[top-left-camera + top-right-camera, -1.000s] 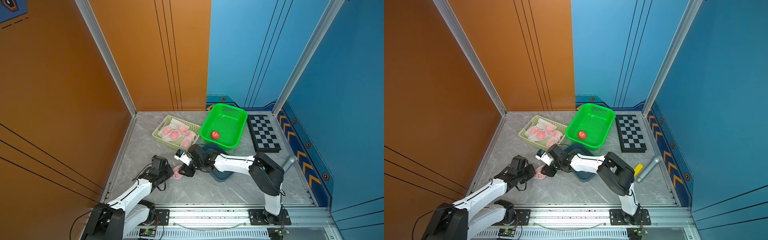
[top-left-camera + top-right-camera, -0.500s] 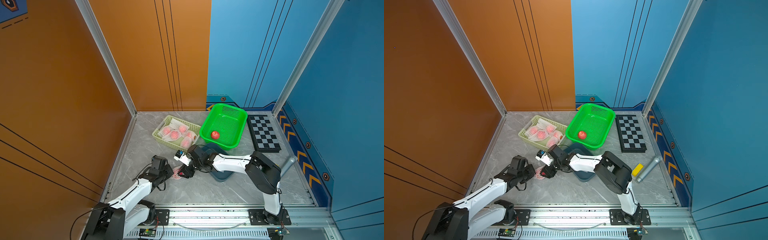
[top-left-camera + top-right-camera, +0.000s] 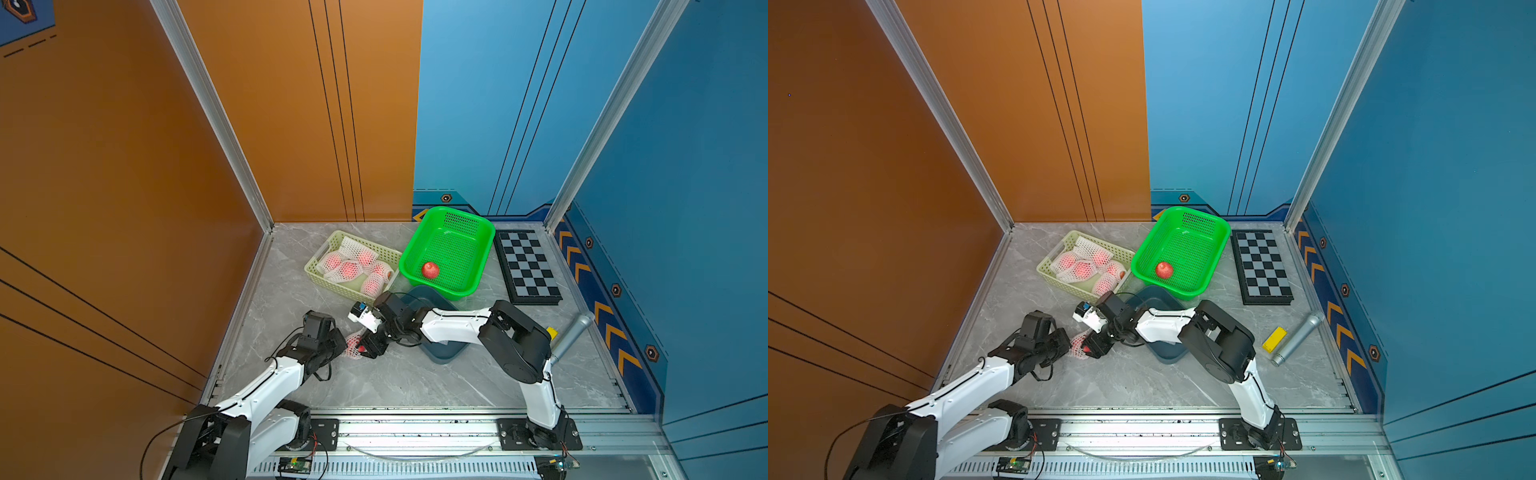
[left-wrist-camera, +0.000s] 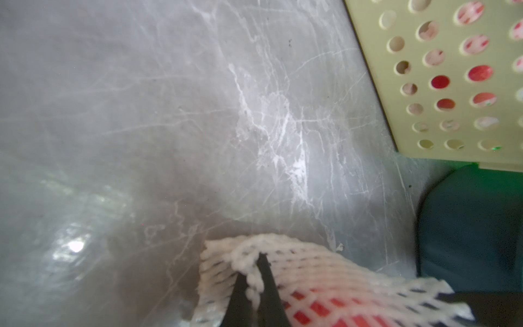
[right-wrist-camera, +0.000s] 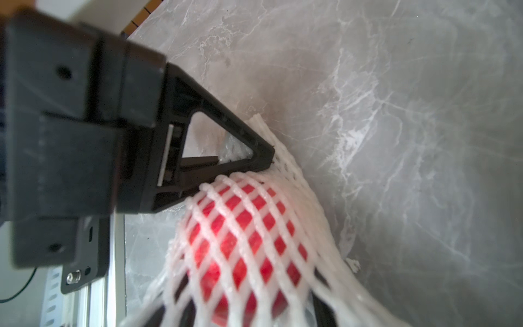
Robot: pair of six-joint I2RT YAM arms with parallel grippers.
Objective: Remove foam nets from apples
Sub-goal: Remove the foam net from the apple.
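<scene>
**Between the grippers: net pinched, apple not yet out**

Near 7 o'clock from the table's middle, a small red apple (image 5: 243, 223) sits inside its white diamond-mesh foam net (image 4: 297, 263). It is on or just above the grey marble tabletop (image 3: 395, 386). At its 9 o'clock the left gripper (image 4: 252, 277) is clamped tight on the net's loose end. At its 3 o'clock the right gripper (image 3: 365, 350) has its jaws roughly half apart, one either side of the apple, showing dark through the mesh. Whether they press the fruit I cannot tell.

Against the views from a second ago, both arms sit almost exactly where they were, and the net has not visibly slid. I judge the pull-apart is only set up, so this apple is mid-step.

The pale yellow perforated plastic basket (image 3: 340, 291) of more netted apples (image 3: 347, 269) stands close at 12 o'clock. The dark blue tray (image 3: 442, 354) lies close at 3 o'clock, under the right arm. The green plastic basket (image 3: 459, 226), holding one bare red apple (image 3: 430, 269), is at 1 o'clock.

Open marble runs at 6 o'clock to the front rail and at 9 to 10 o'clock toward the orange wall. The left arm's pull has room that way.
</scene>
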